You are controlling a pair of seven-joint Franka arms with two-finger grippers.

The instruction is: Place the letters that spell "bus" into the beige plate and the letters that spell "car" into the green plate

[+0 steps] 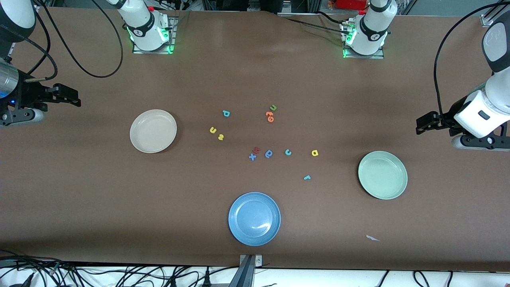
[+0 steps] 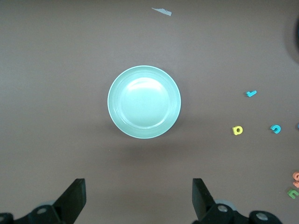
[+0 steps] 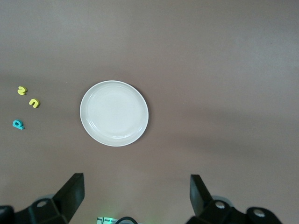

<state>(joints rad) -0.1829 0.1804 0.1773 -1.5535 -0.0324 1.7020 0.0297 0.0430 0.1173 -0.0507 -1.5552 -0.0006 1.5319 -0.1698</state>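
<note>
The beige plate (image 1: 153,130) (image 3: 114,113) lies empty toward the right arm's end. Beside it, toward the table's middle, sit the teal "b" (image 1: 226,113) (image 3: 17,124), yellow "u" (image 1: 212,130) (image 3: 34,102) and yellow "s" (image 1: 220,137) (image 3: 22,90). The green plate (image 1: 382,174) (image 2: 144,101) lies empty toward the left arm's end. Near it are the teal "c" (image 1: 288,152) (image 2: 275,129), yellow "a" (image 1: 314,152) (image 2: 238,130) and teal "r" (image 1: 306,177) (image 2: 251,94). My right gripper (image 1: 75,99) (image 3: 136,182) and left gripper (image 1: 419,125) (image 2: 138,186) hang open and empty at the table's ends.
A blue plate (image 1: 254,218) sits near the front edge. Other letters lie mid-table: a green "u" (image 1: 273,107), orange letters (image 1: 269,116), a blue rounded letter (image 1: 269,154), a blue "x" (image 1: 252,157) and a red letter (image 1: 256,150). A white scrap (image 1: 372,238) lies near the green plate.
</note>
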